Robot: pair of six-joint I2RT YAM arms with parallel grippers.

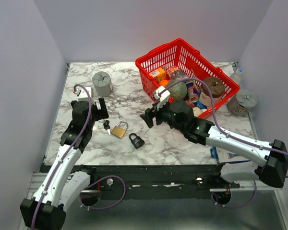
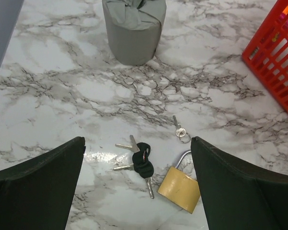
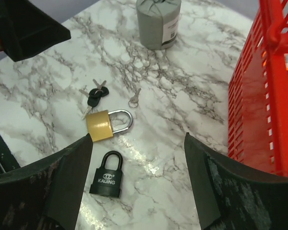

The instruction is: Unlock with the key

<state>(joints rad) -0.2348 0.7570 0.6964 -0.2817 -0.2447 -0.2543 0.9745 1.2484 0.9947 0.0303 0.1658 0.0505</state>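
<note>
L gripper (image 2: pixel 138 158): hanging wide open, nothing in it, fingers still high above the table.
R gripper (image 3: pixel 138 143): jaws standing apart, gripping nothing, hovering over the black padlock (image 3: pixel 107 176).
Key: lying flat on the marble top (image 1: pixel 177 143), black head, bunched w/ a couple more blades, just beside the brass padlock (image 2: pixel 180 188).
Risk, pick-up: thin key lying flat on a hard top, so fingers prob. skidding over it or shoving it instead of lifting.
Risk, bunch: pads maybe pinching the wrong blade or the whole clump, leaving the tip pointing badly for a keyhole.
Risk, neighbour: brass padlock sitting so close that one closing finger may be knocking it.
Risk, mix-up: a loose silver key (image 2: pixel 179 129) is lying nearby; can't tell which lock takes which.
Risk, insertion: both locks lying unheld, likely sliding away under a push unless R gripper is clamping one.
</note>
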